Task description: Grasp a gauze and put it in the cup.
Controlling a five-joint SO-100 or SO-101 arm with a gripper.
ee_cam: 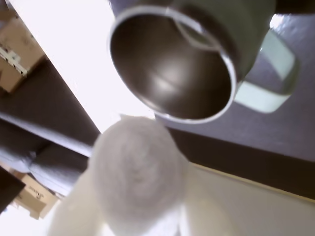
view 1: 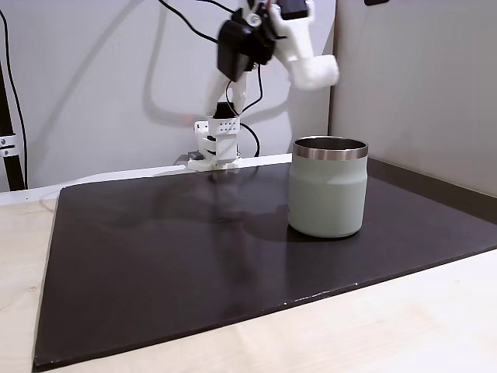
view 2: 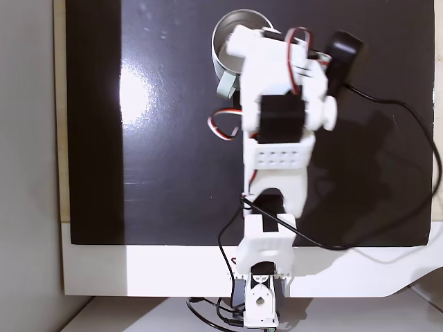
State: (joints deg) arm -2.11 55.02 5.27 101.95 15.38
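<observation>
In the wrist view the white gauze roll (ee_cam: pixel 133 162) fills the foreground, pinched between my gripper's (ee_cam: pixel 140 184) two blurred white fingers. Just beyond it opens the sage-green cup (ee_cam: pixel 246 29), its steel rim and dark inside facing the camera. From the side fixed view, the cup (view 1: pixel 328 190) stands upright on the black mat and my gripper (view 1: pixel 318 71) hangs well above its rim, slightly left of centre. From the top-down fixed view, the arm covers part of the cup (view 2: pixel 218 34), and the gripper (view 2: pixel 239 45) sits over its opening. The gauze shows at the gripper's tip in both fixed views.
A black mat (view 1: pixel 171 256) covers the light wooden table (view 1: pixel 388 326). The arm's base (view 1: pixel 216 144) stands at the mat's far edge, with cables (view 2: pixel 401 117) trailing across the mat. Cardboard boxes (ee_cam: pixel 17 49) show beyond the table. A wall panel (view 1: pixel 419 85) rises behind the cup.
</observation>
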